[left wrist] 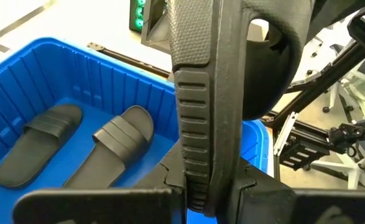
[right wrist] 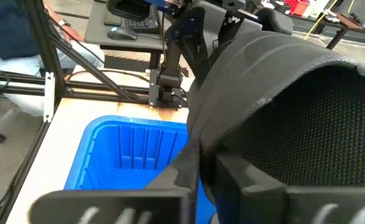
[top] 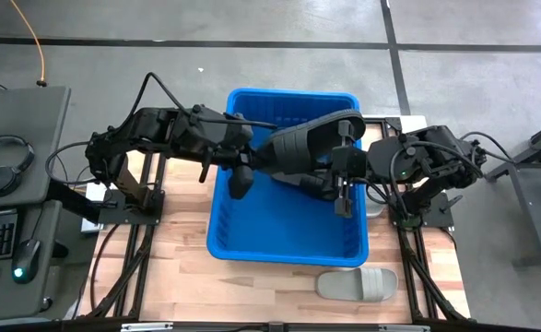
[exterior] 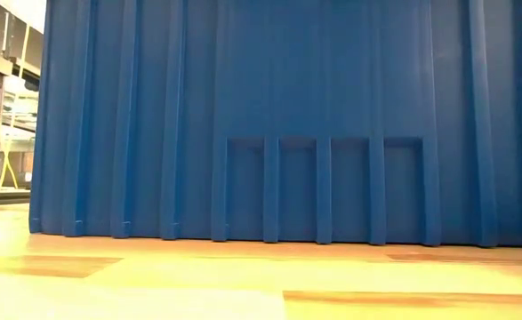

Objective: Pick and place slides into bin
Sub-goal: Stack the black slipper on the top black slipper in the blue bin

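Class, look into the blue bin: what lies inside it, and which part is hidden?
Two black slides lie on the floor of the bin. From above, the black slide held over it by both hands covers part of the inside.

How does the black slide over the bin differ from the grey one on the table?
Colour: the black slide is matte black, the grey slide is pale. Place: the black slide hangs over the bin, the grey one lies flat on the table, outside the bin's near wall. State: the black slide is gripped by both the left gripper and the right gripper; nothing touches the grey one. Both are single-strap, open-toe slides.
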### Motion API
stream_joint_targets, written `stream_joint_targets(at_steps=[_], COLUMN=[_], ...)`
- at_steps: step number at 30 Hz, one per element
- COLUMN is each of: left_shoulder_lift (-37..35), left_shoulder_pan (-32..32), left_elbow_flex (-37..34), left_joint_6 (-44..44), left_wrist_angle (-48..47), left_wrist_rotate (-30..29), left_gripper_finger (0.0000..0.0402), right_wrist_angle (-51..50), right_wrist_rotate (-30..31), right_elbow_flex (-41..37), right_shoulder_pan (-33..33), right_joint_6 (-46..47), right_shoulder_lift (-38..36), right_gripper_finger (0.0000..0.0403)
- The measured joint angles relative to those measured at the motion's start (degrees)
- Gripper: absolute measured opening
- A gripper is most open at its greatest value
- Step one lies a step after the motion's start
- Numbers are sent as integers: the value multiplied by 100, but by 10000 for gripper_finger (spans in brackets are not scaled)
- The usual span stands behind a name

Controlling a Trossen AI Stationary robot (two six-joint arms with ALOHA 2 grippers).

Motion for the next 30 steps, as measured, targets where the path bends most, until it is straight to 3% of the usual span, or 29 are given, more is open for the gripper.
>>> stream_joint_targets(at_steps=[8, 13, 19, 21, 26, 30], left_shoulder_lift=[2, 0, -2, -2, -21, -86], left_shoulder_pan=[7, 7, 7, 4, 6, 125], left_elbow_flex=[0, 0, 0, 0, 0, 2], left_joint_6=[-91, -124, -129, -129, 57, 453], left_wrist_angle=[10, -39, -20, -8, 715, 1938], left_wrist_rotate=[-352, -569, -950, -1164, -1650, -1471], left_gripper_finger=[28, 28, 28, 28, 28, 28], right_wrist_angle=[50, 254, 1192, 1660, 2163, 2075], right_wrist_rotate=[454, 1129, 2430, 2614, 2481, 2105], right_elbow_flex=[2, 2, 9, 9, 9, -52], right_shoulder_pan=[5, 10, 182, 252, 326, 205], right_joint_6=[161, 157, -339, -713, -1007, -746], right_shoulder_lift=[-150, -474, -995, -1142, -1531, -1708], right_gripper_finger=[161, 211, 206, 196, 181, 183])
